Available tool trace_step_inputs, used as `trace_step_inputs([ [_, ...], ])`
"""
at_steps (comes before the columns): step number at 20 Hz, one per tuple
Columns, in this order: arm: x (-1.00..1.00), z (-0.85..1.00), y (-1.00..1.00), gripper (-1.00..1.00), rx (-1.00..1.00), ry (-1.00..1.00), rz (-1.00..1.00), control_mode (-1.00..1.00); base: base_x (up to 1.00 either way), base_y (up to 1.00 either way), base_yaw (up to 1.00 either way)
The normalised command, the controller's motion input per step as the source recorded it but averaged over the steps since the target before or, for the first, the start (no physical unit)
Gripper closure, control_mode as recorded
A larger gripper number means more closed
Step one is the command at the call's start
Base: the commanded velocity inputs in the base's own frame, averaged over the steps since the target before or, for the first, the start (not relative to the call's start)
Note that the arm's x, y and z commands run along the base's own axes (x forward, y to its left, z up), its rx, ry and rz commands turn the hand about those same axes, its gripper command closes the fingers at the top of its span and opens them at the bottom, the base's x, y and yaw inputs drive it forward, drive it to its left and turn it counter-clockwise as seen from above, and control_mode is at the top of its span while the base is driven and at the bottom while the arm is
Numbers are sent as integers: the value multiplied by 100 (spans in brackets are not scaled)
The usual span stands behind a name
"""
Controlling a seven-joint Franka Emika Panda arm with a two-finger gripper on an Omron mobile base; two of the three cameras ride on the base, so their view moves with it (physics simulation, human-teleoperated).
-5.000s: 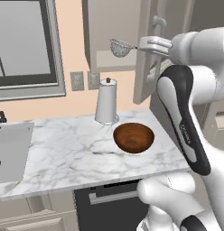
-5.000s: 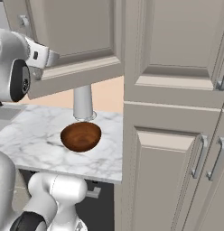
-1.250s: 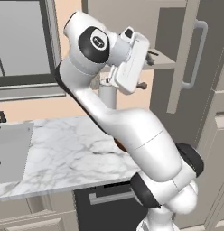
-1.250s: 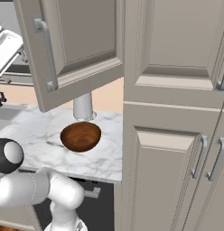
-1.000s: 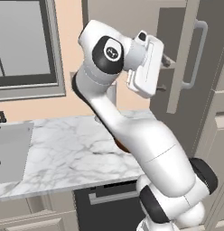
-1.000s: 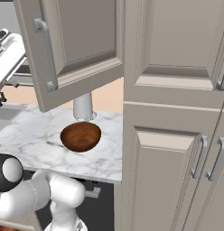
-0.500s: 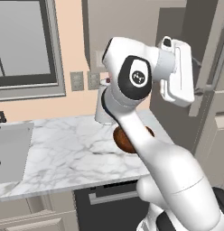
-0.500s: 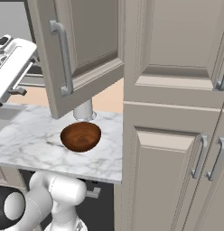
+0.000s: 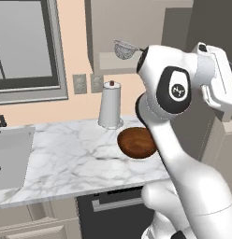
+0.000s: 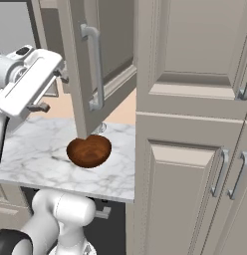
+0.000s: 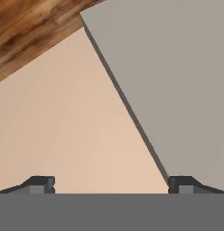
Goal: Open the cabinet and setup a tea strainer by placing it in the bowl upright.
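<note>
Left of the pincer [image 9: 228,100], the tea strainer [image 9: 125,48] sits shelved.

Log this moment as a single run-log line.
cabinet: door open | tea strainer: on inner shelf | bowl: on counter, empty | gripper: open, holds nothing

door: we have swung the cabinet [image 10: 90,69] door further open since 5 s ago, now it stands almost edge-on in the right base view | arm: our hand moved further to the right in the left base view | gripper [image 11: 109,184]: fingertips apart
</note>
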Motion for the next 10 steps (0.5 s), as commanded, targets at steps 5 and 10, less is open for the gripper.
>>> trace_step_inputs([
  [5, 12, 0, 1, -100, 0, 0, 0, -100, 0, 0, 0],
  [10, 11, 2, 37, -100, 0, -4, 0, -100, 0, 0, 0],
])
